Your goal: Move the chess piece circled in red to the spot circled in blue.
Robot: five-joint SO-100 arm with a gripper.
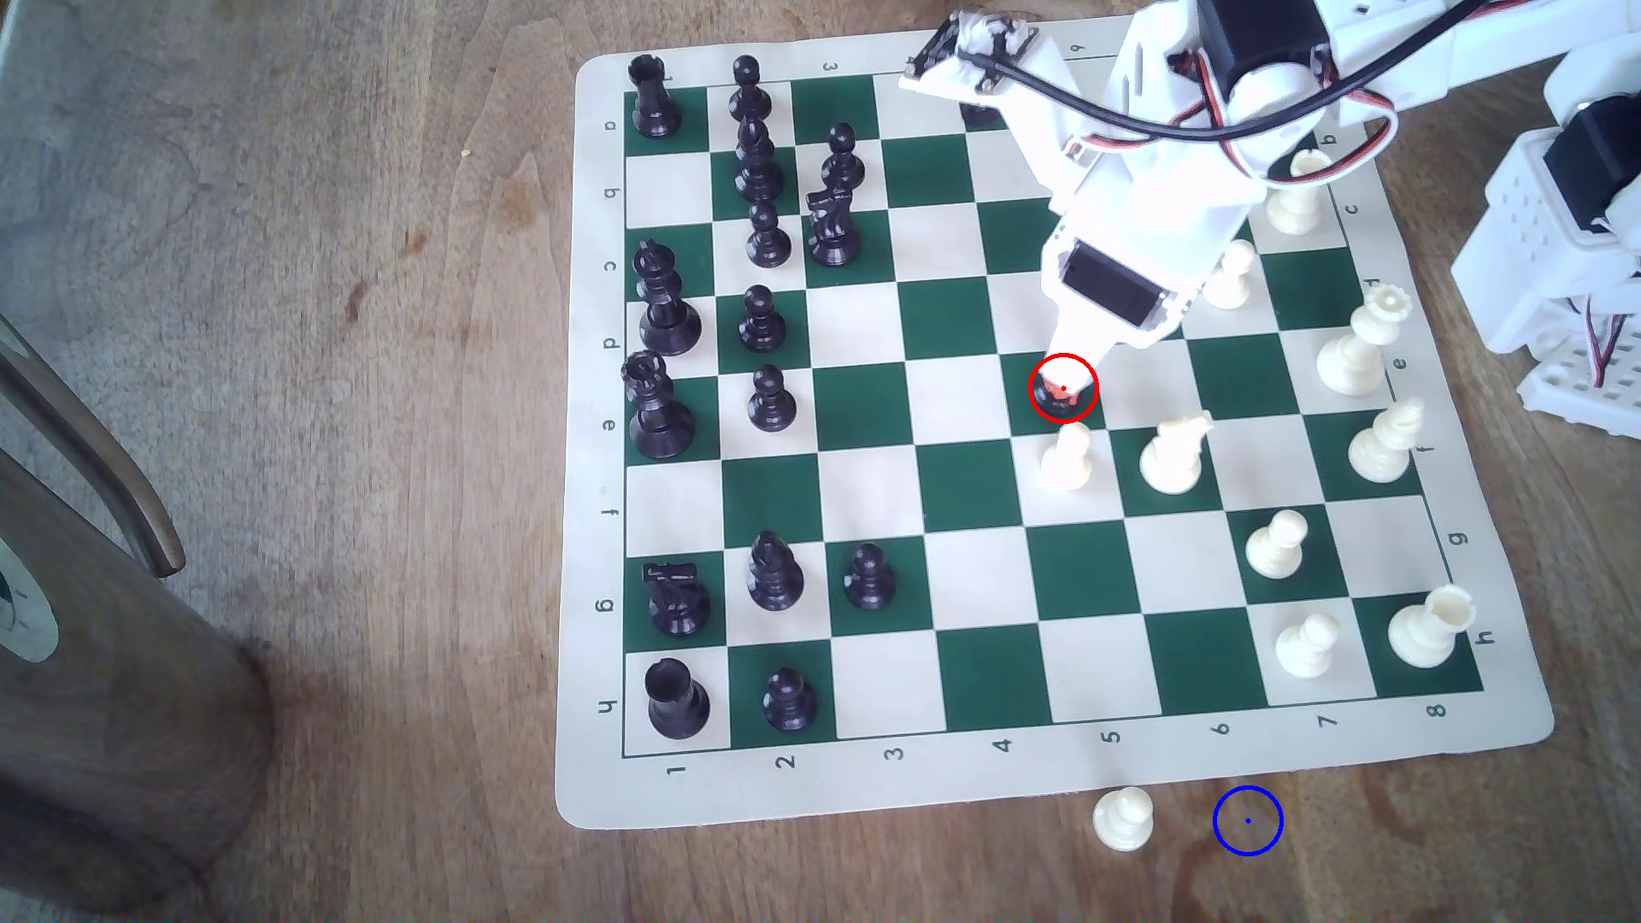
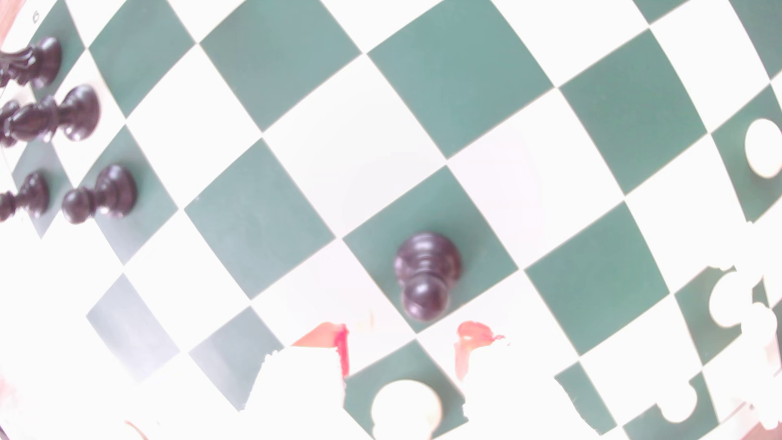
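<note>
So far nothing is lifted: the black pawn (image 1: 1061,404) stands on its green square right of the board's middle in the exterior view, the gripper (image 2: 400,345) poised above it, orange-tipped jaws spread and empty. Grasp, lift and carry remain, to the blue-ringed spot (image 1: 1248,821) on the bare wooden table (image 1: 355,444), beyond the vinyl chessboard's (image 1: 977,790) near edge, beside a cream pawn (image 1: 1123,818).
</note>
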